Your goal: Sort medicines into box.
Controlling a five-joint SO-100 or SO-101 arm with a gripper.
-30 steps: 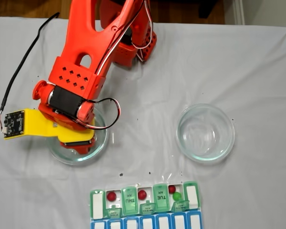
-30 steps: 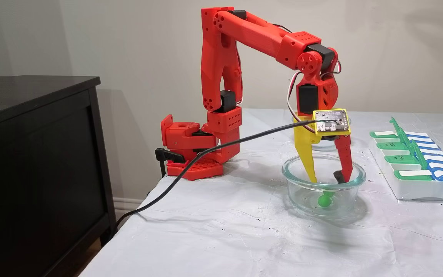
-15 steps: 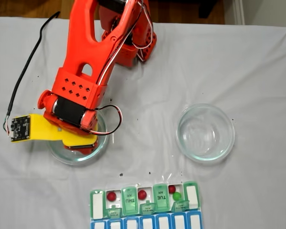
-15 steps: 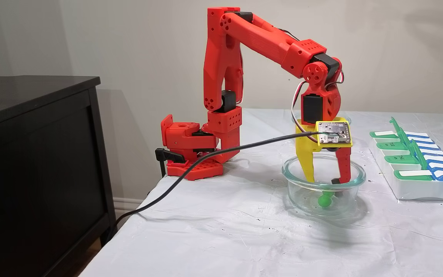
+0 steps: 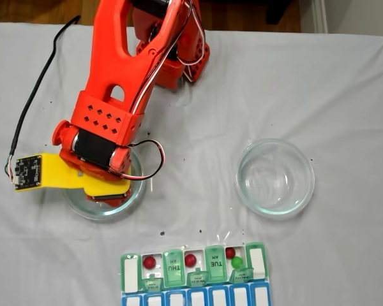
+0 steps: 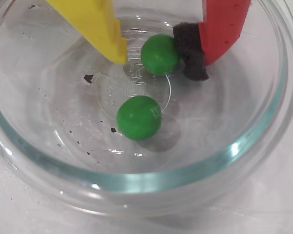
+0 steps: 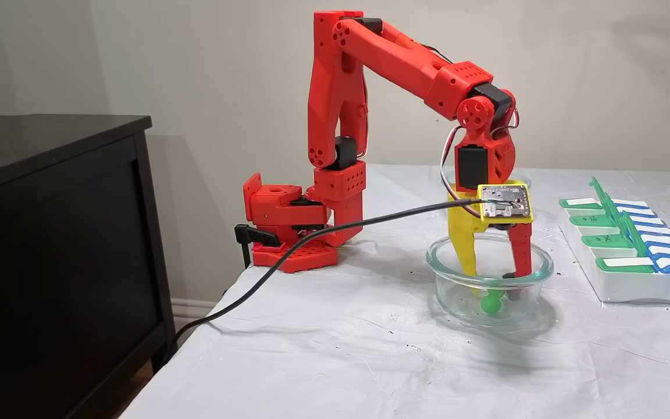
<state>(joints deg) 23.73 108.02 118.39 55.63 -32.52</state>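
While three red pills [image 5: 149, 262] & one green sit in the box [image 5: 131, 274], two green pills [image 6: 139, 117] remain in the bowl [image 6: 136, 187]; fingers [image 6: 154, 58] spread around one, touching, not yet pinching. Approx. two-thirds done.

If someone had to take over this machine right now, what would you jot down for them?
Pincer: open, down inside the glass bowl, its fingers either side of one green pill, not yet clamped.
Second green pill lies loose in the same bowl.
Pill organizer: three red pills and one green pill already in its open compartments.
The other glass bowl looks empty.
Left: move both green pills over.
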